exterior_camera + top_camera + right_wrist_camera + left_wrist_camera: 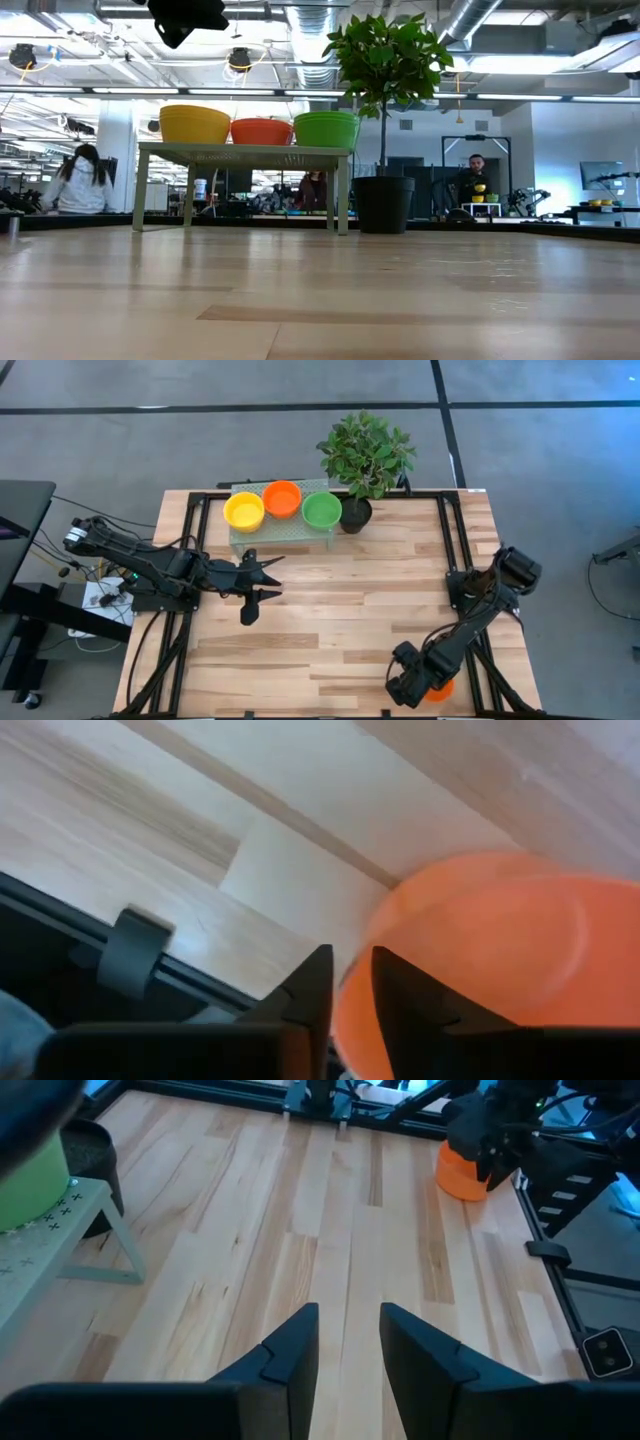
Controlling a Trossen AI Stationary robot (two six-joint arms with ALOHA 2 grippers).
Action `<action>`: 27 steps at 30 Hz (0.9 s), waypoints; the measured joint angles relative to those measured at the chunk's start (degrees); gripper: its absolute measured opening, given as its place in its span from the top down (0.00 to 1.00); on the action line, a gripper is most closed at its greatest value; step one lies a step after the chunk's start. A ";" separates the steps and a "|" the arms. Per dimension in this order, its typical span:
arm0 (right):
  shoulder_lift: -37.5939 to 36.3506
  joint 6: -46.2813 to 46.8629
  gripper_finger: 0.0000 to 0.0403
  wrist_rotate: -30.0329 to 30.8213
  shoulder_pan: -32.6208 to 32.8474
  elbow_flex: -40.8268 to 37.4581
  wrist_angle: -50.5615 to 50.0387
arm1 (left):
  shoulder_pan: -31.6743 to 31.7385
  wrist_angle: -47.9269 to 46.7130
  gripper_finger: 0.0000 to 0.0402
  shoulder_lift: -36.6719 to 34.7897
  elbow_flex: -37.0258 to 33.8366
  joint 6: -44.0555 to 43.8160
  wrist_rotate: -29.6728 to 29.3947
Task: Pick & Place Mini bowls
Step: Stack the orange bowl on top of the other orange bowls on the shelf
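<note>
high view shows the right gripper [418, 685] low at the near right corner of the wooden table [330, 620], directly at a glossy orange plastic mini bowl [440, 690]. in the right wrist view its fingers look nearly closed over the bowl rim [480, 970], but i cannot tell if they truly hold it. the left gripper [262, 582] waits open and empty, well apart from this bowl. yellow [243, 511], orange [282, 498] and green [321, 510] bowls sit on a small pale stand [280, 532] at the far edge, beside a potted plant [364, 460]. nothing stands between.
</note>
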 joint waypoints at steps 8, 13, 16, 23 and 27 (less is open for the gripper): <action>-0.09 -4.68 0.97 -3.59 -3.34 0.00 1.59 | 0.00 1.41 0.73 0.00 0.01 -0.56 0.04; -0.16 -10.76 0.99 -3.87 -6.77 0.00 7.13 | 0.00 5.24 0.73 0.51 0.02 -1.46 0.29; -0.20 -15.33 0.99 -3.74 -9.74 0.06 11.20 | -0.11 8.36 0.73 1.82 0.02 -0.31 5.92; -0.17 -30.77 0.99 -3.52 -16.45 5.97 10.94 | -2.55 15.35 0.73 9.26 0.04 9.40 23.51; -0.17 -39.77 1.00 -1.66 -19.66 10.80 11.10 | -4.15 19.69 0.73 15.97 0.04 15.43 23.76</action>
